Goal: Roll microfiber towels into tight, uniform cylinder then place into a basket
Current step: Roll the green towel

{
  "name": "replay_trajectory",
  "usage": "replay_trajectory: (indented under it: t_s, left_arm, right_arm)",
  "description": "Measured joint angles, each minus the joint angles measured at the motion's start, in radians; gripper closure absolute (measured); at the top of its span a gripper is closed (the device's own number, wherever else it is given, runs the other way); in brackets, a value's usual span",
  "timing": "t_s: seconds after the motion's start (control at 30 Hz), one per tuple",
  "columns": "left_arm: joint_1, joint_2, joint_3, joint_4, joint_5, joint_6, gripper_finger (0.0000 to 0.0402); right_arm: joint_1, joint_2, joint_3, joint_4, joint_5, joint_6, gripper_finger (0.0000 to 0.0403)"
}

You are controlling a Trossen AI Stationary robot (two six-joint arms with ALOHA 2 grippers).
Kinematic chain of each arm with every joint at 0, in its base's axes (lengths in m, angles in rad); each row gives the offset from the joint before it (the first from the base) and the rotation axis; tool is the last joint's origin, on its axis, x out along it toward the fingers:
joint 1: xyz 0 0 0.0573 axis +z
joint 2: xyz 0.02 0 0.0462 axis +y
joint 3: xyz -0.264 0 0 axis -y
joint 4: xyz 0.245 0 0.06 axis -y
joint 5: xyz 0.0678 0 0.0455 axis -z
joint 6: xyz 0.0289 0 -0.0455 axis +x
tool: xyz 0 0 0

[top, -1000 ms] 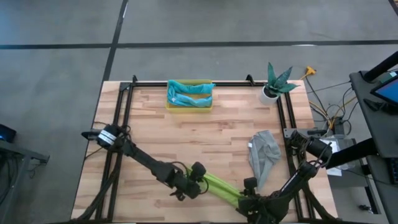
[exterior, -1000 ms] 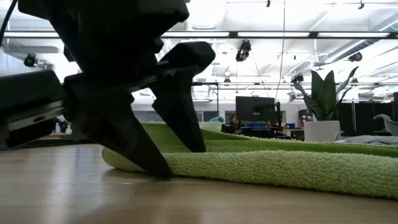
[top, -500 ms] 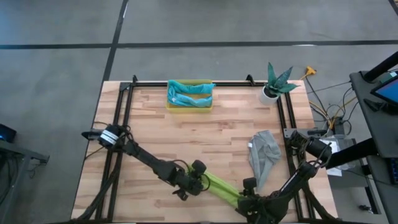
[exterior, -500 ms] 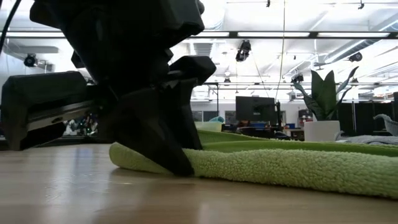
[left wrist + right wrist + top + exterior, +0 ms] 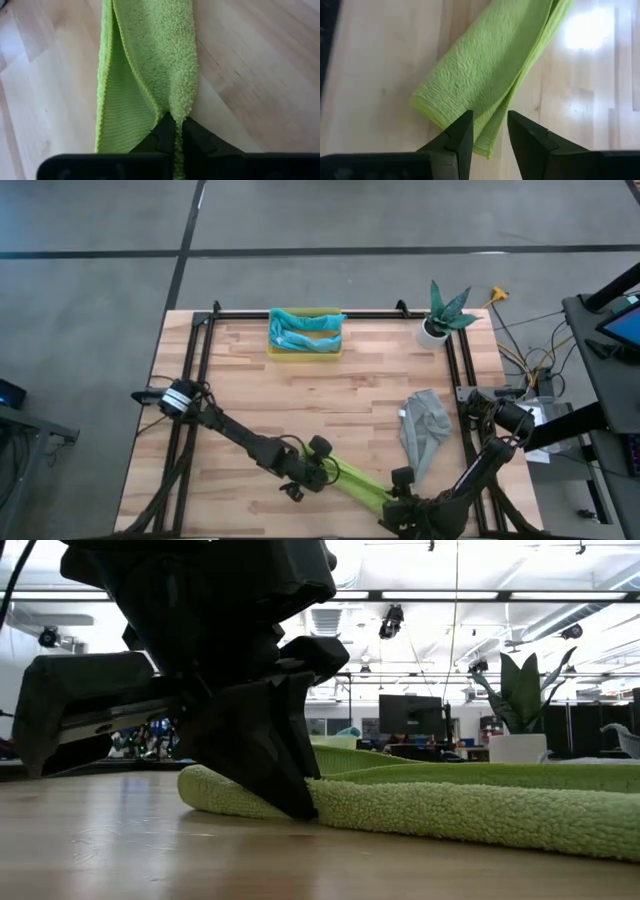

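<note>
A lime green towel, folded into a long narrow strip, lies slantwise on the table near its front edge. My left gripper is shut on the strip's left end. My right gripper stands open just above the strip's right end, fingers either side of its edge, touching nothing that I can see. A grey towel lies crumpled at the right. The yellow basket at the far edge holds a teal towel and a light blue one. My left gripper pinches a raised fold of the green strip between its two fingers, close to the strip's left end. The fingers slant down from above and from the left, in line with the strip. The towel lies on the table, slack.
A white plant pot stands at the far right corner. A black frame rail runs along the far edge and down both sides. Bare wood lies between the basket and the green towel.
My left gripper has shut: its fingers stood apart on either side of the green strip's left end and now meet on it. It has also rolled a little. The towel's end has been drawn slightly toward the gripper, and the rest of the strip has stayed put.
</note>
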Motion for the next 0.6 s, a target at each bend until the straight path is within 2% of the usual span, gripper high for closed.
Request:
replay_trajectory:
  t_s: [0.2,0.33,0.6]
  left_arm:
    - [0.003,0.000,0.000,-0.001,0.047,-0.013,0.0399]
    - [0.003,0.000,-0.001,0.000,0.049,-0.014,0.0400]
    - [0.004,0.001,0.004,0.002,0.060,-0.017,0.0400]
  right_arm:
    - [0.000,-0.002,0.082,-0.034,0.028,-0.017,0.0286]
    - [0.000,-0.002,0.063,0.092,0.028,-0.060,0.0277]
    - [-0.015,-0.002,-0.019,0.239,-0.006,-0.063,0.0211]
